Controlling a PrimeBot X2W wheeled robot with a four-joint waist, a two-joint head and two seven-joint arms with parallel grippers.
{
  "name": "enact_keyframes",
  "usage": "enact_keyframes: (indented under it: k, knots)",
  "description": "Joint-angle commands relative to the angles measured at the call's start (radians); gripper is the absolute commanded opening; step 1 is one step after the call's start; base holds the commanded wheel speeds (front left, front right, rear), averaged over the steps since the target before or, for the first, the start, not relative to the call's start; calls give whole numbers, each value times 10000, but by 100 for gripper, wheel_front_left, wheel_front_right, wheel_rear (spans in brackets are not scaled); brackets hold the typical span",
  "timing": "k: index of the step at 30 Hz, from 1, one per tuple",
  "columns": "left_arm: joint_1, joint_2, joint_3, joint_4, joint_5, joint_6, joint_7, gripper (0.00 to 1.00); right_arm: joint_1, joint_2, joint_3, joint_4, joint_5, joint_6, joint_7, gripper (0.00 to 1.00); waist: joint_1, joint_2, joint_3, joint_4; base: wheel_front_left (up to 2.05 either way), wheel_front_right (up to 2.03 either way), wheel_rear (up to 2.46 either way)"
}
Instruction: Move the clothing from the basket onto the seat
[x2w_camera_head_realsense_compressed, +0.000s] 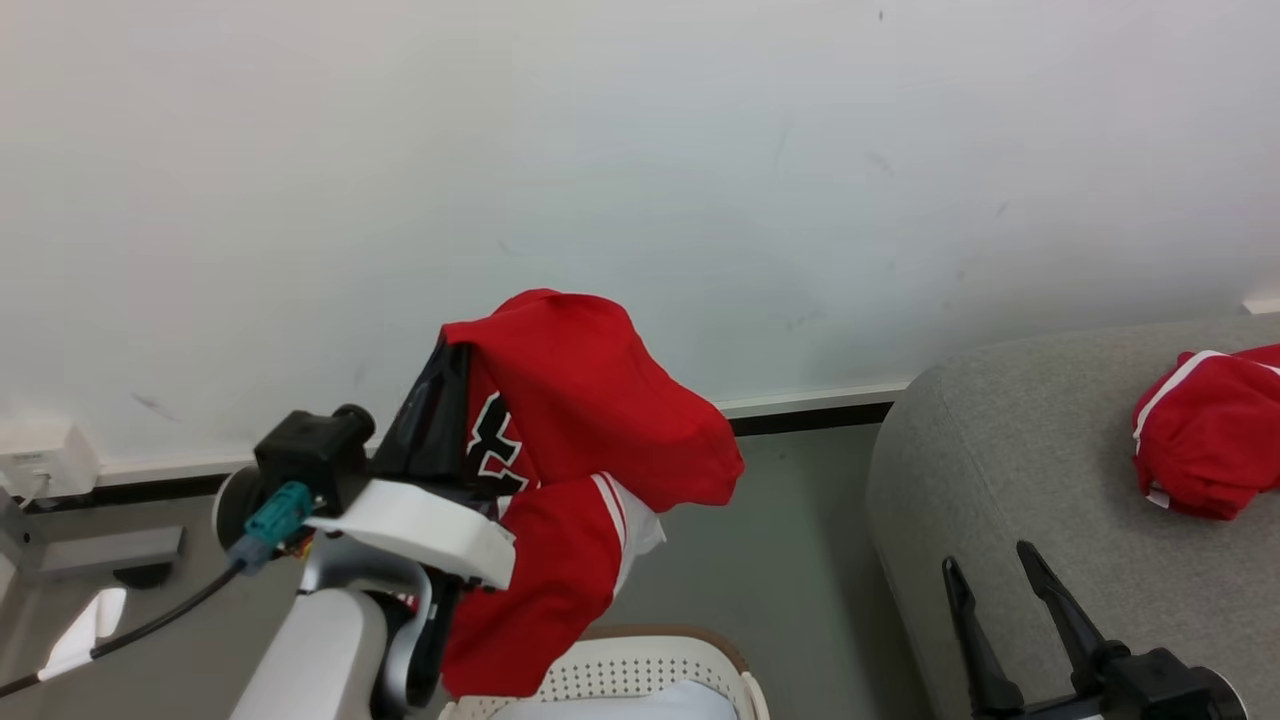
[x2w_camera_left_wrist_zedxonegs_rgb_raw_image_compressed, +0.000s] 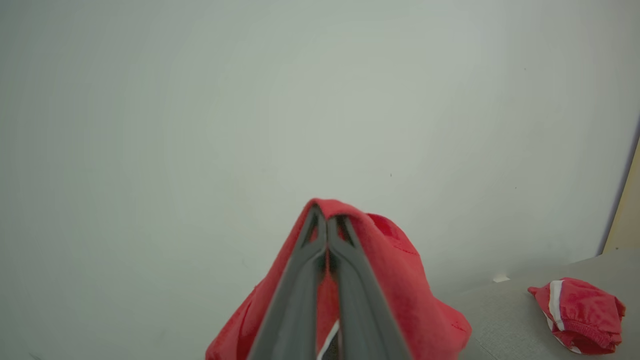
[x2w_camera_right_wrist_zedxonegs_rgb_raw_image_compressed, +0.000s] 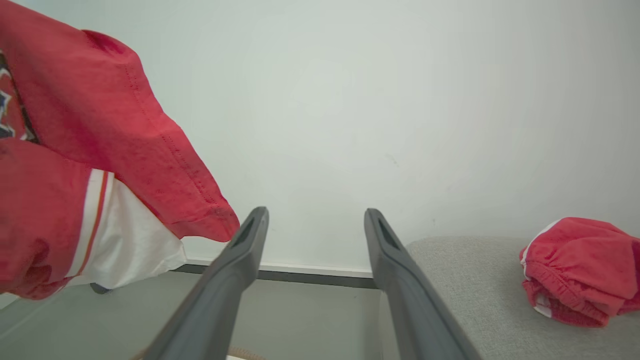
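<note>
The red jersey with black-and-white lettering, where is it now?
In the head view, the red lettered jersey hangs left of centre from the shut left hand, above the white perforated plastic basket and left of the grey fabric sofa.

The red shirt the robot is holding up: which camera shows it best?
The head view: the red shirt hangs nearly whole from the left gripper above the basket, lettering visible. The left wrist view gives a fold pinched between shut fingers; the right wrist view, a striped sleeve at its left edge.

wall (x2w_camera_head_realsense_compressed: 700, 150): plain white, scuffed | skirting (x2w_camera_head_realsense_compressed: 800, 405): white over dark strip | floor (x2w_camera_head_realsense_compressed: 790, 570): grey
</note>
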Motion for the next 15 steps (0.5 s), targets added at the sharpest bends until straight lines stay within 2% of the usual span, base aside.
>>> enact_keyframes:
  k: [1, 8, 15]
  knots:
    - [143, 92, 6, -113, -149, 33, 13, 0, 22, -104, 59, -117, 43, -22, 9, 100, 2, -1, 14, 23, 0, 0, 0]
    - [331, -25, -225, -534, -165, 95, 229, 0, -810, -457, 1429, -483, 285, -22, 9, 100, 2, -1, 104, 122, 0, 0, 0]
    - [217, -224, -603, -542, -178, 7, 307, 0, -2470, -302, 3566, 79, 597, -22, 9, 100, 2, -1, 228, 304, 0, 0, 0]
